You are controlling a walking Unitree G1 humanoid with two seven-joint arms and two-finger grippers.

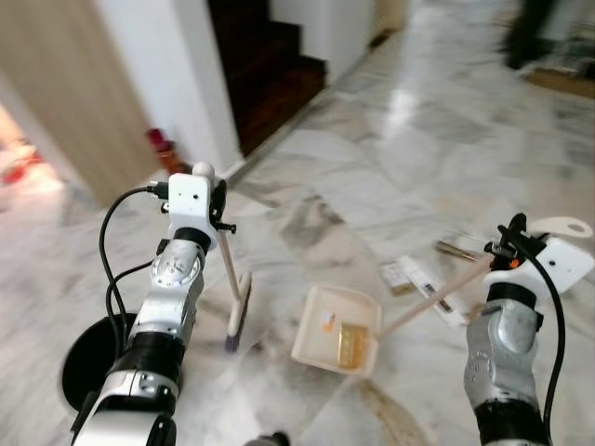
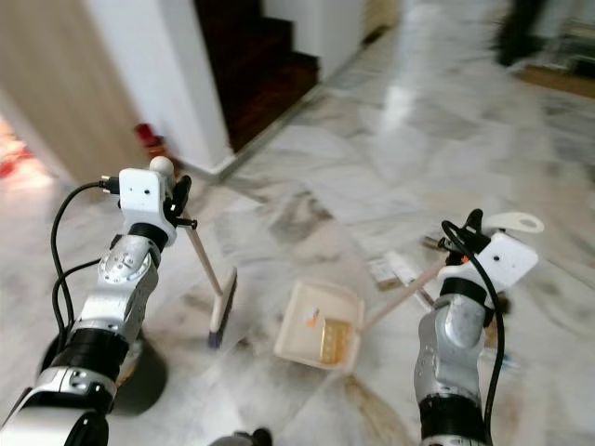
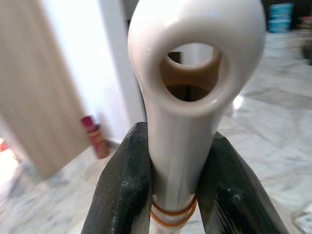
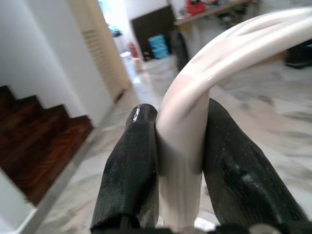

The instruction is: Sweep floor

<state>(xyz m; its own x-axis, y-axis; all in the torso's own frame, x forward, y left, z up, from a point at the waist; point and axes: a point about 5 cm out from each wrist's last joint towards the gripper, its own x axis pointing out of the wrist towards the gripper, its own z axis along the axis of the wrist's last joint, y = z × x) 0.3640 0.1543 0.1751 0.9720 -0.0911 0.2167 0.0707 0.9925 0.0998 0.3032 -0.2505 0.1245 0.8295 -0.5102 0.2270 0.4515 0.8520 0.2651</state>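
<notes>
Broom (image 1: 236, 302) stands on the marble floor (image 1: 390, 158) in front of me, left of centre, handle tilted, brush head down on the tiles. Left gripper (image 3: 178, 195) is clenched on the cream handle just under its ring-shaped end; I see both black fingers (image 3: 122, 195) pressed against the shaft, an orange band just below them.

Dustpan (image 1: 337, 329) sits flat on the floor just right of the broom head, apart from it. Cream tray, with a yellowish-brown item (image 1: 350, 345) and a small orange bit inside. Its long handle (image 1: 437, 297) runs up and right to my right gripper (image 4: 180, 161), which is clamped around the handle's curved cream top, fingers either side.

Past the dustpan, some flat litter (image 1: 423, 279) lies on the tiles: looks like paper or packaging, too blurred to say more.

Further out: a white wall corner (image 1: 186, 84) with dark wooden stairs (image 1: 270, 65) behind it, a small red object (image 1: 163, 144) at the wall base, a wooden door panel (image 1: 65, 93) to the left. A round black object (image 1: 88, 358) sits on the floor by my left arm.
</notes>
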